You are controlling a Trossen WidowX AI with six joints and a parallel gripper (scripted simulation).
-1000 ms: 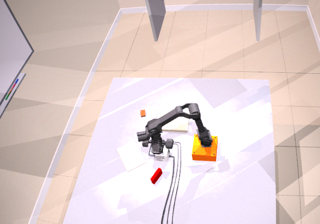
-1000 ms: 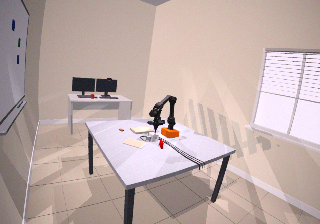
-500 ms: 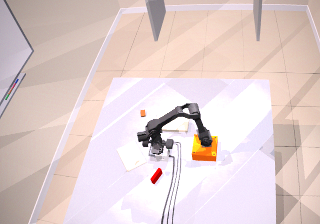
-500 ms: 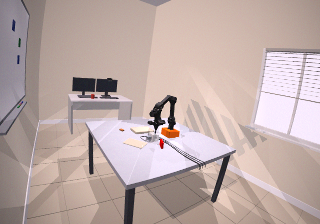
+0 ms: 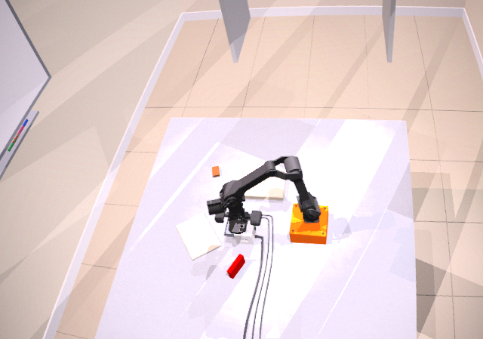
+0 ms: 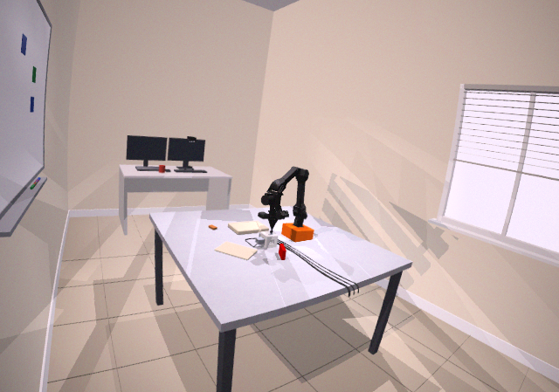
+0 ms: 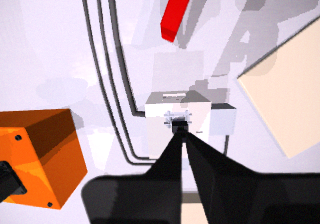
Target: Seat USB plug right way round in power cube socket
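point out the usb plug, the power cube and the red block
USB plug [image 7: 180,126], wrist view, its dark body at the fingertips.
power cube [image 7: 162,129], wrist view, its white top face.
red block [image 5: 235,266], top view, middle of its upper face.

The white rectangular table top [image 5: 351,272] on dark legs carries the orange box-shaped arm base [image 5: 309,224] near its middle, with the white power cube [image 7: 176,120] just beside it and three dark cables [image 5: 260,276] running from the cube to the near table edge. A red rectangular block [image 5: 235,265] lies near the cables. A flat cream sheet [image 5: 198,235] lies beside the cube, a thicker cream pad [image 6: 245,226] behind it, and a small orange block [image 5: 215,171] well apart.
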